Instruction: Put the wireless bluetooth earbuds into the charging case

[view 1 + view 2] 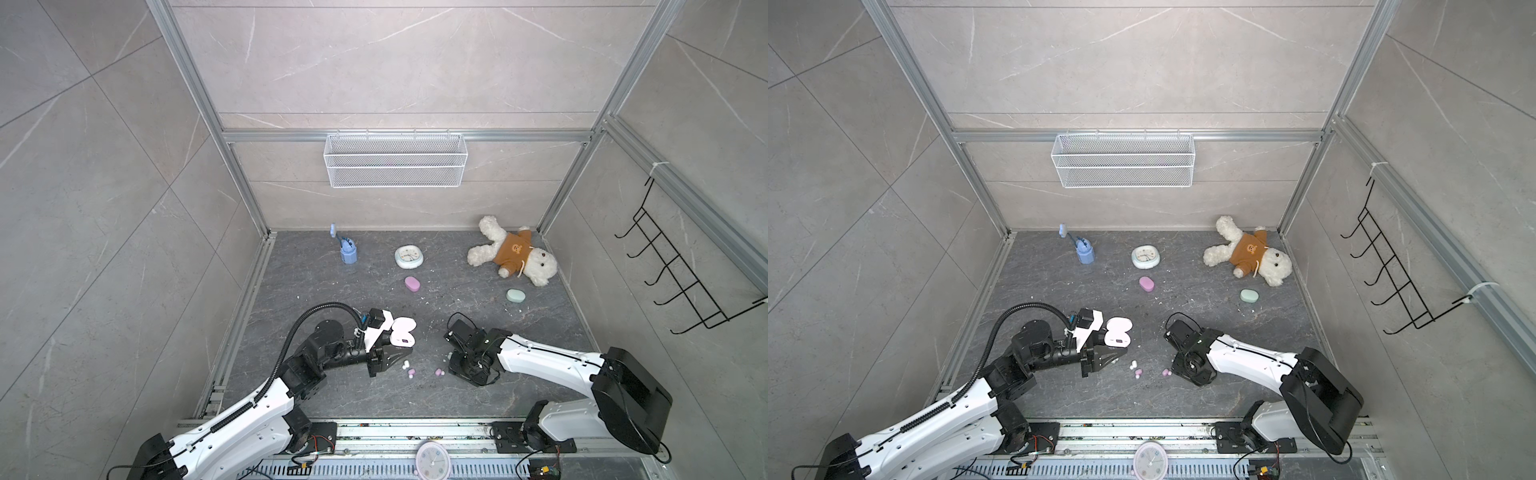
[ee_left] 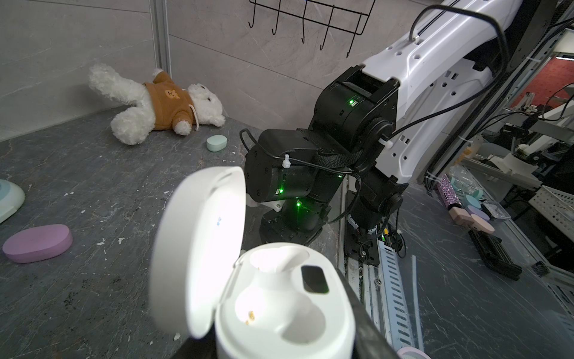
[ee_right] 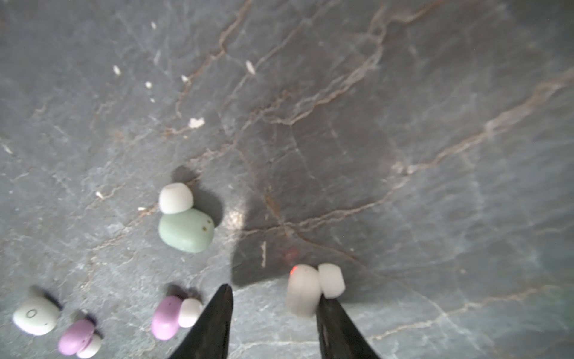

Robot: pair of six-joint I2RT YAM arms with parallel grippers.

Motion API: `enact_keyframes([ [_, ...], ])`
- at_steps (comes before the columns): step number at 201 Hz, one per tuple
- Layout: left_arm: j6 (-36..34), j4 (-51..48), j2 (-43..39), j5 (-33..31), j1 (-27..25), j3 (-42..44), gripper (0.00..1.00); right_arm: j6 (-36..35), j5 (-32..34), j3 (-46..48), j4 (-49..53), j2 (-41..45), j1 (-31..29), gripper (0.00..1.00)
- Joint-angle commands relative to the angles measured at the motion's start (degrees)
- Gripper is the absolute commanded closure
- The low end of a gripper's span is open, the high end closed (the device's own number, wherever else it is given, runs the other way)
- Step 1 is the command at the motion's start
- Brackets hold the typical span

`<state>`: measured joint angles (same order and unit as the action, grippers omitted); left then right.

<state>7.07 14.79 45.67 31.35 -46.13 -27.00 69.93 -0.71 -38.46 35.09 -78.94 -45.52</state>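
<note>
Writing is scarce: a small ring-shaped mark sits on one pale earbud point(image 3: 35, 315), a blue mark inside the lid of the white charging case point(image 2: 279, 310) is too blurred to read, and a bear face is printed on the plush bear's point(image 1: 511, 255) brown sweater. The floor point(image 1: 332, 291) is dark grey veined stone strewn with white crumbs. It is walled by pale grey tiles in an aluminium frame carrying a wire basket point(image 1: 395, 160) and a black hook rack point(image 1: 681, 266).

Five earbuds point(image 3: 186, 230) show in the right wrist view: two pink, one mint green, two pale. There are three cases; the pink case point(image 1: 412, 284) and mint case point(image 1: 515, 295) lie closed on the floor. There are two clocks point(image 1: 409, 256).

The left gripper point(image 1: 397, 354) pinches the charging case, lid open. The right gripper point(image 3: 273, 295) has its jaws apart, a white earbud point(image 3: 302, 292) touching one finger.
</note>
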Motion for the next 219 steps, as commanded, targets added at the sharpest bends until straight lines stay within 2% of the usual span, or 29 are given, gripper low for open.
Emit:
enact_keyframes([
  [1, -0.48, 0.63, -0.41, -0.32, 0.07, -2.11, 0.74, 1.20, -0.21, -0.22, 0.37, 1.32, -0.10, 0.54],
  [60, -0.57, 0.42, -0.16, -0.15, 0.07, -2.35, 0.74, 2.17, 1.64, 0.53, 6.51, 5.45, -0.05, 0.55],
  [139, -0.57, -0.23, -0.93, 0.00, 0.04, -2.35, 0.74, 0.77, 2.39, 1.10, 4.82, 4.93, 2.75, 0.55],
  [219, -0.59, -0.33, -1.11, -0.05, 0.06, -2.26, 0.74, -4.08, 3.37, 0.91, 6.63, 6.55, 6.75, 0.56],
])
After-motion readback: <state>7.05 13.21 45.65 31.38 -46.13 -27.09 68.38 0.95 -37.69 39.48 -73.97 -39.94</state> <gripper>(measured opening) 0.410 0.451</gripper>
